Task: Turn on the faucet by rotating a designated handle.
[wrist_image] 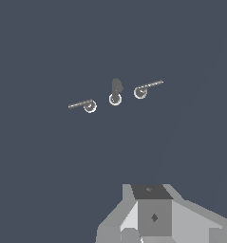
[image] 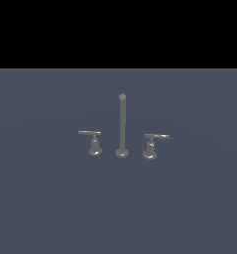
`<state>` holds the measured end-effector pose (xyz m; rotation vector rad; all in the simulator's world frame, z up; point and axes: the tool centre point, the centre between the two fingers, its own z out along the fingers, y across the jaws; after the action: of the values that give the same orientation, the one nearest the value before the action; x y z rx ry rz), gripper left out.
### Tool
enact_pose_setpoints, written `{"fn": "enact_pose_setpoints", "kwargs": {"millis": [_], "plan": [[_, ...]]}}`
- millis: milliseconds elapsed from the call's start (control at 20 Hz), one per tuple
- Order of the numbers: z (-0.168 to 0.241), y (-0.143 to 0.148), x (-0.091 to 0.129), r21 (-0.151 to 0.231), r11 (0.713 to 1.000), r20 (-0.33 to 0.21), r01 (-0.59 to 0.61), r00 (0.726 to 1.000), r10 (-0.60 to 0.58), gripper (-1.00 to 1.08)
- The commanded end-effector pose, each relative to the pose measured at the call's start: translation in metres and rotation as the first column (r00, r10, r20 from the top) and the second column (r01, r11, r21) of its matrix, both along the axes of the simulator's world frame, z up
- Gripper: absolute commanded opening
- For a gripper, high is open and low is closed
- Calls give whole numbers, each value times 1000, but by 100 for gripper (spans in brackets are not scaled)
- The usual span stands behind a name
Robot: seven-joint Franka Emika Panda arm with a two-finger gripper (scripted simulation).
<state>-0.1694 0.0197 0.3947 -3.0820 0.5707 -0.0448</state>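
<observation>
Standing on the grey floor, the handle with knobbly stem sits just beside the spout, on the exterior view's right. Gripper is well apart; its finger spacing cannot be told. Risk: approaching the similar bell-based lever opposite.
</observation>
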Motion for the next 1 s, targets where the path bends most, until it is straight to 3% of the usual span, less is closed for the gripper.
{"fn": "enact_pose_setpoints", "kwargs": {"millis": [0,450,700,950], "plan": [[-17,-2,13,2,997,-1,73,997,-73,-100],[-78,-17,60,6,946,-7,323,946,-323,-100],[-112,-31,83,7,892,-11,453,892,-453,-100],[-146,-48,105,7,818,-15,575,818,-574,-100]]}}
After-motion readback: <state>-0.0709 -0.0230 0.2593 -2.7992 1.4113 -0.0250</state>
